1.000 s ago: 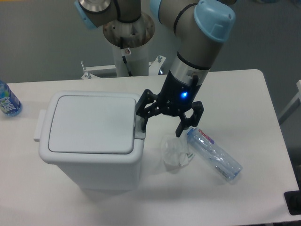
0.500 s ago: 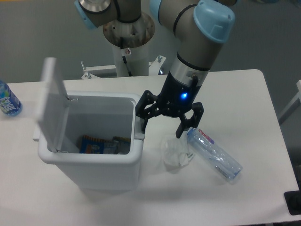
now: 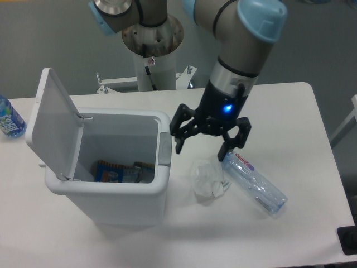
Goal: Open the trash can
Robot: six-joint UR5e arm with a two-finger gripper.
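Trash can: white bin, left-centre of the table. Lid stands up on the far-left side; the interior shows wrappers at the bottom. Grey latch on the right rim.

Gripper: fingers spread wide, empty, just right of the latch, apart from it.

Step, judged: opening looks done; best finish is a straight lift, fingers clear of the rim.

Room: crumpled wrap and a lying plastic bottle sit far below the gripper; upward is free. Second bottle at the left edge, well apart.
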